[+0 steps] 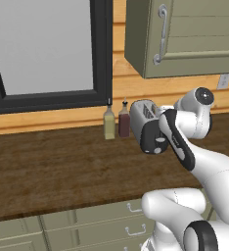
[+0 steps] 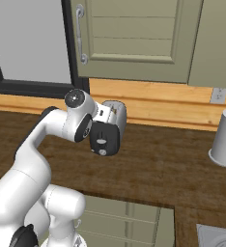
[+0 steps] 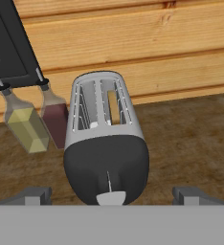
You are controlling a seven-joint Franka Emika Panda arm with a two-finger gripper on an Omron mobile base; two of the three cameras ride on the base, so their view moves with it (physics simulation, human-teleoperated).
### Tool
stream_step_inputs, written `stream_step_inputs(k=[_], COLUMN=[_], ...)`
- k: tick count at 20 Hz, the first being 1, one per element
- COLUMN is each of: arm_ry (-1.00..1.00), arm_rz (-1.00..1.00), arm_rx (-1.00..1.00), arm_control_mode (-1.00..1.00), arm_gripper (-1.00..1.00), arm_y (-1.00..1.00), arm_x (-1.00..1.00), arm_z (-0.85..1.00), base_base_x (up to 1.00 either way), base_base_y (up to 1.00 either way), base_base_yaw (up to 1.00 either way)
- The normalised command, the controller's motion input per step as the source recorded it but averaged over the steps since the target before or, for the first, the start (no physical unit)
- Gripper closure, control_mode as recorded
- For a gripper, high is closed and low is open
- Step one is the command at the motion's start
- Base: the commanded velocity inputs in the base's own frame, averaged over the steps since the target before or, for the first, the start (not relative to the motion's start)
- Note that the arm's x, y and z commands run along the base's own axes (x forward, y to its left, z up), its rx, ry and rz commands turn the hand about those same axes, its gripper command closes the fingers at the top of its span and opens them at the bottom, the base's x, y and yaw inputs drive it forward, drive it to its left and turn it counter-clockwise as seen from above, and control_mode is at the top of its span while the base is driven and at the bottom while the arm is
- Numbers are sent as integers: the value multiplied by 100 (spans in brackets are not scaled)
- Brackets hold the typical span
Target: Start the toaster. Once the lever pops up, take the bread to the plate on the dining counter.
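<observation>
The toaster point(image 3: 106, 143) stands on the dark wood counter against the plank wall, its rounded black end face toward the hand. A pale lever knob point(image 3: 111, 198) sits low on that face. The bread point(image 3: 113, 106) shows as a tan slice standing in the right slot. My gripper point(image 3: 112, 195) is open, one fingertip point(image 3: 37, 195) left of the end face and the other right of it, with nothing held. In the base views the toaster point(image 1: 145, 115) point(image 2: 112, 116) is partly covered by my arm. The plate and the dining counter are out of view.
Two slim bottles, one yellow-green point(image 1: 109, 123) and one dark red point(image 1: 124, 121), stand just left of the toaster. A grey cylinder point(image 2: 225, 137) stands at the far right of the counter. Olive cabinets point(image 1: 185, 34) hang overhead, and a black-framed window point(image 1: 48, 49) is at the left.
</observation>
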Motion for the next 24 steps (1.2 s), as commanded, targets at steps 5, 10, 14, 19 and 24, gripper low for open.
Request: stream_step_inputs(k=[5,10,14,19,24], arm_ry=[0,0,0,0,0], arm_rz=[0,0,0,0,0], arm_rx=[0,0,0,0,0], arm_control_mode=[-100,-100,-100,-100,-100], arm_gripper=[-100,-100,-100,-100,-100], arm_y=[0,0,0,0,0], arm_x=[0,0,0,0,0], arm_z=[0,0,0,0,0], base_base_x=[0,0,0,0,0], base_base_y=[0,0,0,0,0], base_base_yaw=[0,0,0,0,0])
